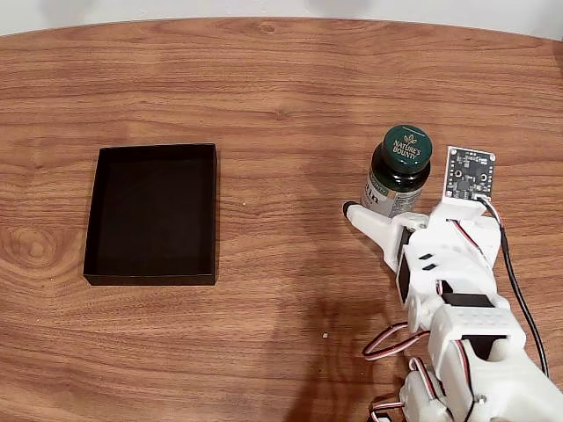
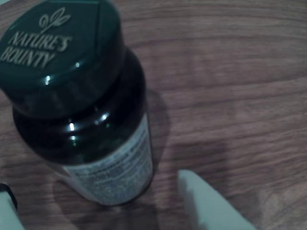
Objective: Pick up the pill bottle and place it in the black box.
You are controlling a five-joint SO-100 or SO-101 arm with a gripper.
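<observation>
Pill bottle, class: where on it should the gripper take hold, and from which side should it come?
Grip the pill bottle around its round labelled body, below the narrower green cap. It stands upright on the table, so come in level from the arm's side, where the gripper already sits, one finger on each side. The cap's overhang should help stop slipping.

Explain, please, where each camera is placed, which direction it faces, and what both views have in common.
Fixed view: sits above the table, looking down at the black box, the pill bottle and the white arm entering from the lower right, its tool at the bottle.
Wrist view: rides on the arm, looking down at the bottle from close by; a white fingertip shows at the bottom edge.
Shared: the bottle and the wooden tabletop.
</observation>
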